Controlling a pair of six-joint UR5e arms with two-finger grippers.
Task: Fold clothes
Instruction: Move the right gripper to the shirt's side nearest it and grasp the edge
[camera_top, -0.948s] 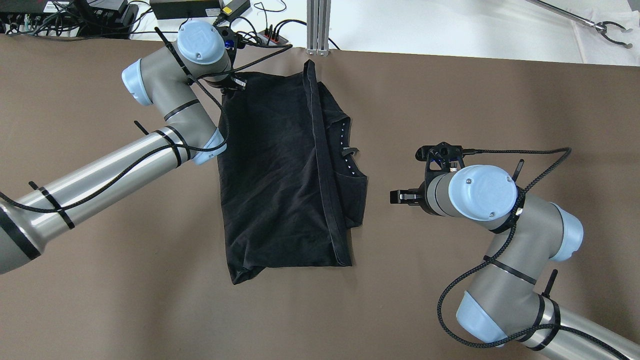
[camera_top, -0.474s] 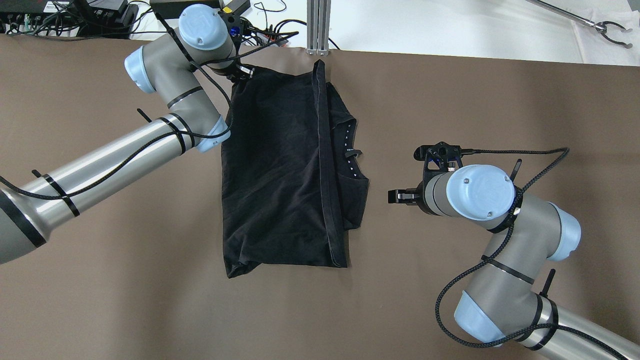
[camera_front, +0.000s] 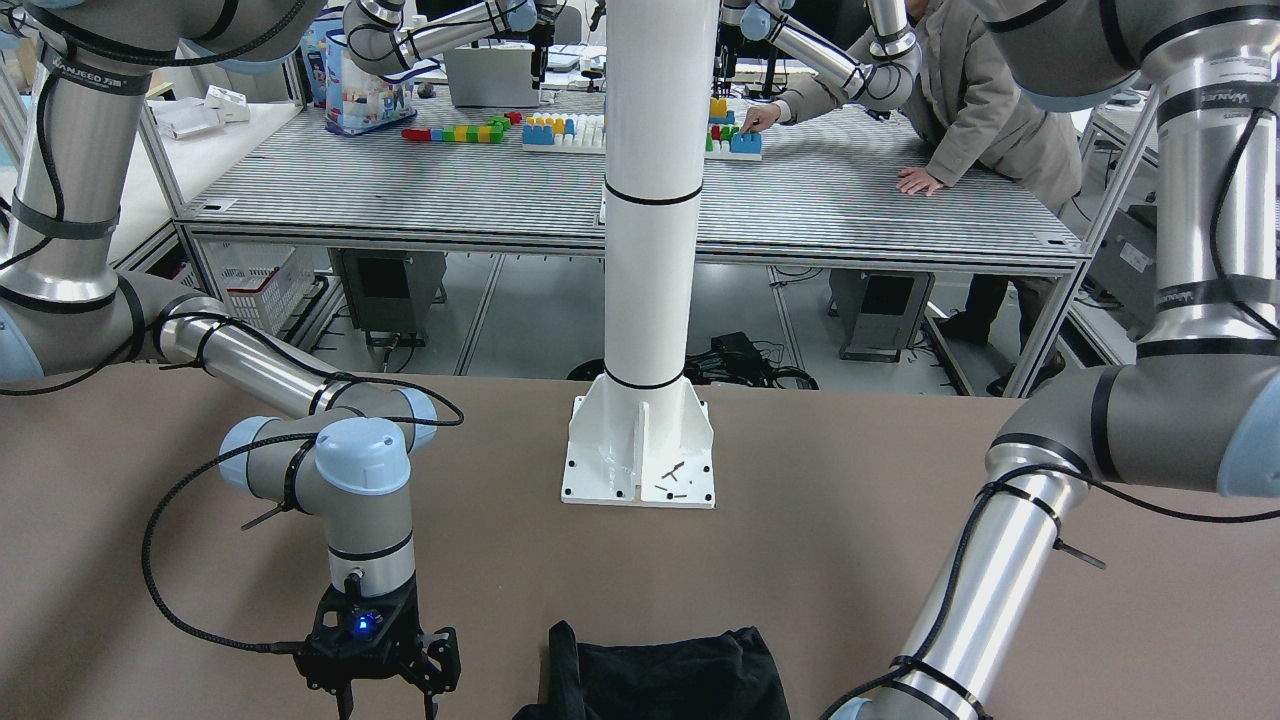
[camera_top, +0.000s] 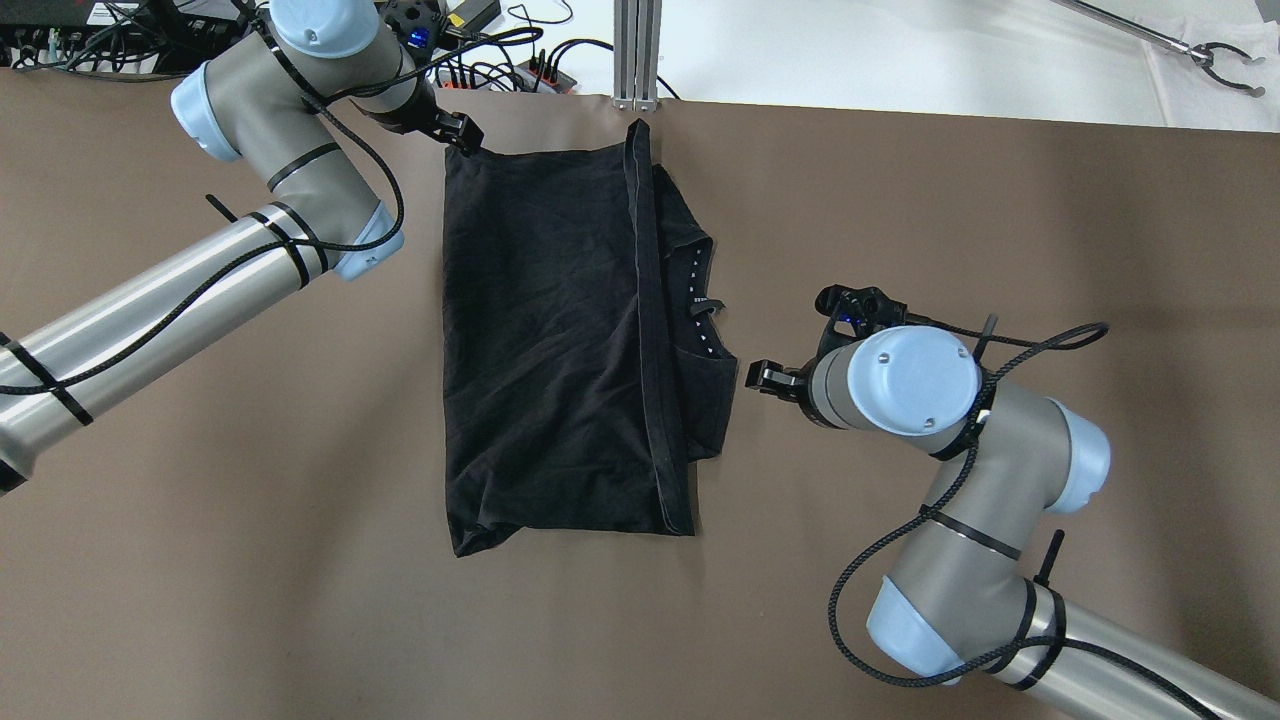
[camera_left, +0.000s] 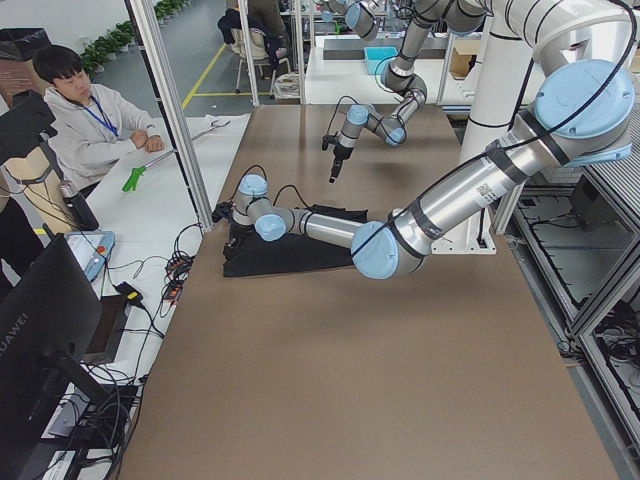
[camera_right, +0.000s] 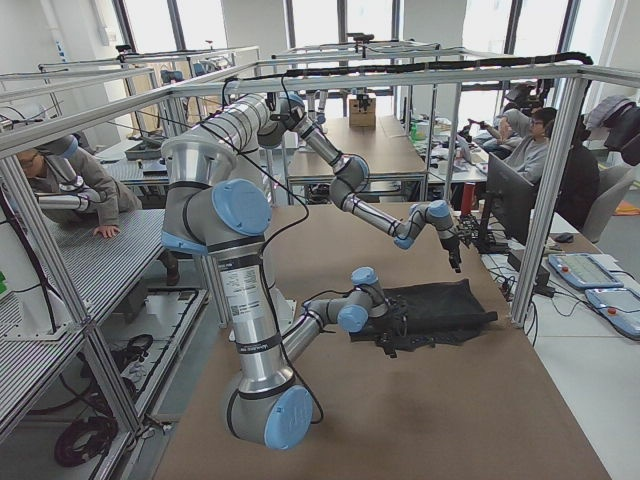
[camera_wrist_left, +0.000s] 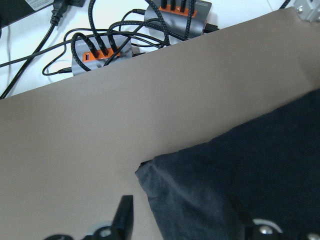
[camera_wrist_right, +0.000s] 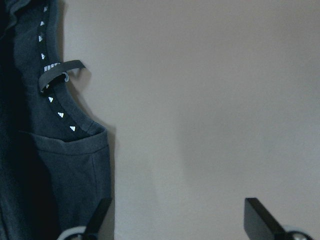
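The black shirt (camera_top: 560, 340) lies half folded in the middle of the tabletop (camera_top: 900, 200). It is soft, light and floppy, so I should pinch its corners. My left claw (camera_top: 460, 133) is wide open at the far left corner. My right claw (camera_top: 757, 378) is wide open just beside the collar side. I cannot see what lies under the top fold.

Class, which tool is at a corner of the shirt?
The left tool, at the far corner of the black shirt; the right tool is beside its collar.
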